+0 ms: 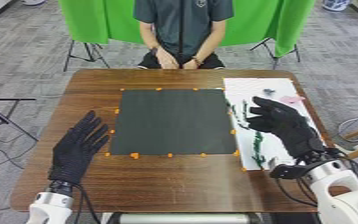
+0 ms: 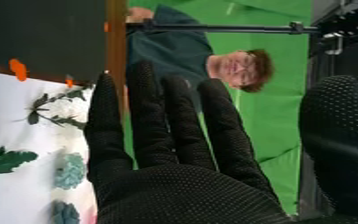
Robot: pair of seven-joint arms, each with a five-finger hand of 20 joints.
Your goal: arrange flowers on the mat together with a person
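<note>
In the left of the head view, the left hand (image 1: 71,152) is released, its fingers straight. In the right, the right hand (image 1: 284,121) is also released (thumb well apart), near the pink flower (image 1: 292,100) and green stems (image 1: 257,147). The dark mat (image 1: 171,122) lies in the centre.

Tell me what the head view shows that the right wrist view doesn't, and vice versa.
Head view: the left hand beside the dark mat, the mat's whole outline and the grey floor.

Right wrist view: a dark bar against the green curtain, plus a closer look at ruffled leaves.

Both: the right hand with its fingers uncurled, part of the mat at least, orange markers, the white sheet with greenery, and the curtain.
</note>
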